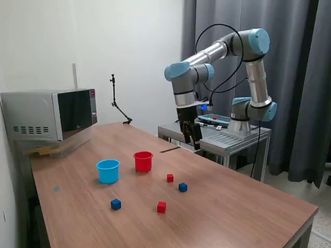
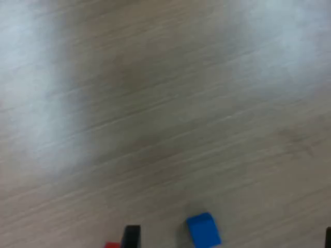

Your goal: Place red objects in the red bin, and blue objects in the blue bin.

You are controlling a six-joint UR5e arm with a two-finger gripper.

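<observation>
- We see four small solid cubes scattered on the brown wood-grain surface (image 1: 232,206): one red cube (image 1: 170,177) and one dark-blue cube (image 1: 182,187) lying near each other, a second red cube (image 1: 162,207) nearer the camera, and a second dark-blue cube (image 1: 116,204) off toward the exterior view's left.
- None of them sits in a cup, so we judge the sorting not yet begun.
- The small round bright-red plastic cup (image 1: 143,161) and the light sky-blue plastic cup (image 1: 108,171) stand upright just beside each other, the blue one on the exterior view's left, beyond the cubes.
- The two-finger gripper (image 1: 190,133) hangs well above the surface near its far edge, holding nothing; its jaws are apart.
- From the jaws, every cube lies lower and nearer the camera; the red and blue pair is closest.
- The blurred wrist view shows a blue cube (image 2: 204,230) and a sliver of red at the frame's edge.
</observation>
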